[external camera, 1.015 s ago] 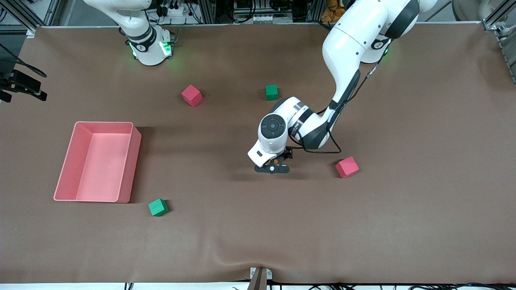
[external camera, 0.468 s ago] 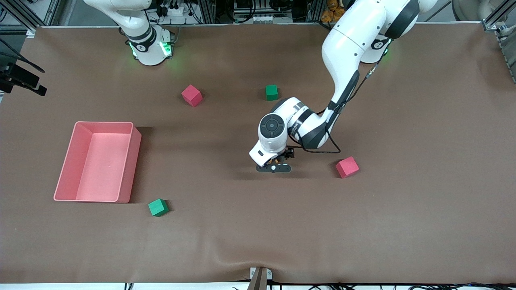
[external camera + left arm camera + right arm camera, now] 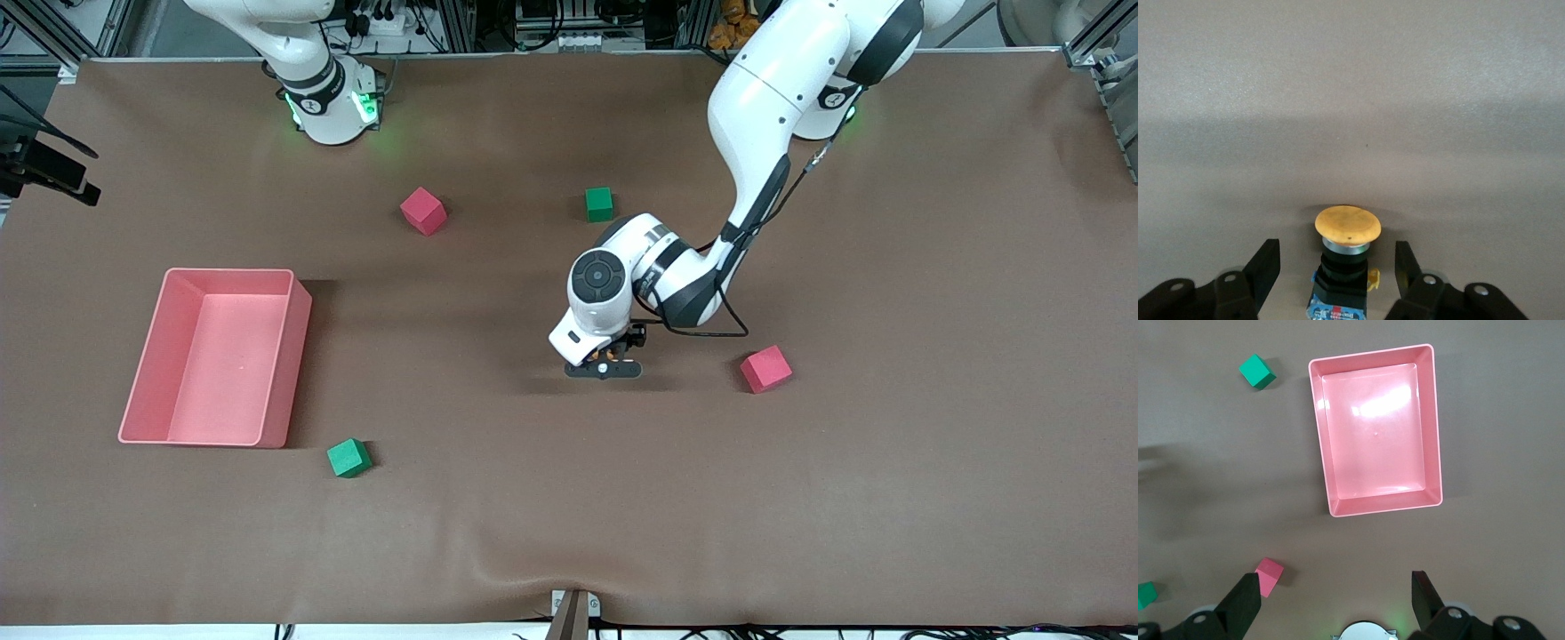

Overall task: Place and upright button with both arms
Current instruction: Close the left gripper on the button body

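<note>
While unclamped, button (image 3: 1347, 257) between jaws

The button (image 3: 1346, 267) has its lower body cut off by the left wrist view's edge; in the front view the wrist hides it.

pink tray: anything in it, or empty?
Empty. The right wrist view shows the pink tray with a bare floor; the cubes lie outside it on the table.

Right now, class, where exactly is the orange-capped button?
The button lies on the brown table near its middle, between the left gripper fingers, with gaps on both sides; its nearest neighbour is the pink cube.
</note>
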`<action>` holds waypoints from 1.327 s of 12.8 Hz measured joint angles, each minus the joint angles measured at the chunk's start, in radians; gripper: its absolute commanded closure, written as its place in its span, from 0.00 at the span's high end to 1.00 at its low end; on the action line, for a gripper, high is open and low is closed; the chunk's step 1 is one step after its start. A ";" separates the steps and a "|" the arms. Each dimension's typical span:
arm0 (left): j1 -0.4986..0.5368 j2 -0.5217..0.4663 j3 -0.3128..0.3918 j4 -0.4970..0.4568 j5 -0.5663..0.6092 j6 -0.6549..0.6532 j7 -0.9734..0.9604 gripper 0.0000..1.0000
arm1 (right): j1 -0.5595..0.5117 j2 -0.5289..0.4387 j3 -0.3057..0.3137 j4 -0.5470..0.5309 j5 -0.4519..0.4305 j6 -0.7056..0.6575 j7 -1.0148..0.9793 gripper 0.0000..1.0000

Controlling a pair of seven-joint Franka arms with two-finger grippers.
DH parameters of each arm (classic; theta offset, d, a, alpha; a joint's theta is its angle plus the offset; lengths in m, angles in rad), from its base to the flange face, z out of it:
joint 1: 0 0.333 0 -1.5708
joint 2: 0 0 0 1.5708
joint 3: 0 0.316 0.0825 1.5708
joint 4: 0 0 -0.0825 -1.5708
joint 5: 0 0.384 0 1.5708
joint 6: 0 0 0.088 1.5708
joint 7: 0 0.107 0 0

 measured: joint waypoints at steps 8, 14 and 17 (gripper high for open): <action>-0.001 0.000 0.000 -0.004 0.000 0.007 -0.004 0.69 | 0.001 0.000 0.002 0.005 0.000 -0.002 0.004 1.00; -0.004 0.000 0.000 -0.005 0.000 0.008 -0.004 0.55 | 0.001 0.000 0.003 0.005 0.000 -0.003 0.005 1.00; -0.005 0.000 0.000 -0.008 0.000 0.008 -0.004 0.53 | 0.001 0.000 0.005 0.005 0.000 -0.003 0.005 1.00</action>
